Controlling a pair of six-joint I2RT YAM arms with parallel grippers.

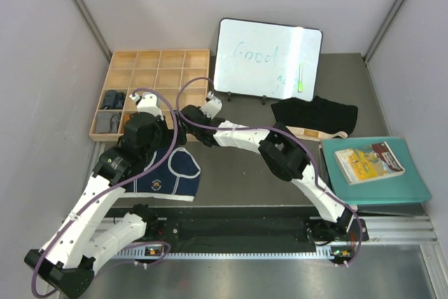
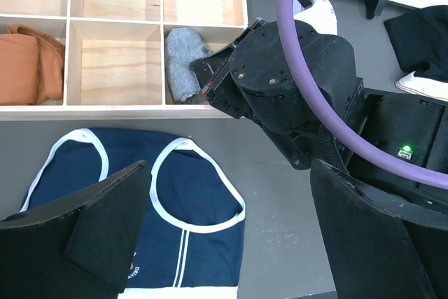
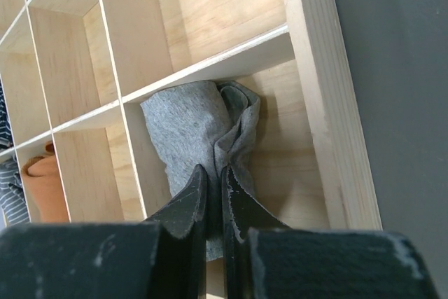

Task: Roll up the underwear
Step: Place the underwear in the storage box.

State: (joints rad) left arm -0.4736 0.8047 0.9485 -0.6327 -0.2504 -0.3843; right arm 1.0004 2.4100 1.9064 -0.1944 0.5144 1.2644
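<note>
Left end effector (image 2: pixel 229 173) — fingers spread wide, aimed down at the surface. Right end effector (image 3: pixel 212 173) — fingers nearly together, arm stretched forward and leftward.

The tray (image 1: pixel 159 52) sits back left, the board (image 1: pixel 266 57) to its right; rolled briefs (image 3: pixel 192 127) lie in the tray's near right box; flat briefs (image 1: pixel 175 173) lie before the tray; other briefs (image 1: pixel 315 113) before the board; a book (image 1: pixel 369 161) on a folder (image 1: pixel 406 187), right.

Tray cell (image 3: pixel 290 138): left part filled by grey briefs (image 3: pixel 189 124), bare wood beside them up to tray rim (image 3: pixel 318 68), entered from frame bottom by right end effector (image 3: pixel 210 173).
Counter (image 1: pixel 238 180), frame centre: bare strip right of navy briefs (image 1: pixel 175 173), crossed by right arm (image 1: pixel 241 136).
Frame right: blocked by whiteboard (image 1: pixel 266 57), black briefs (image 1: pixel 315 113), teal binder (image 1: pixel 392 190).
</note>
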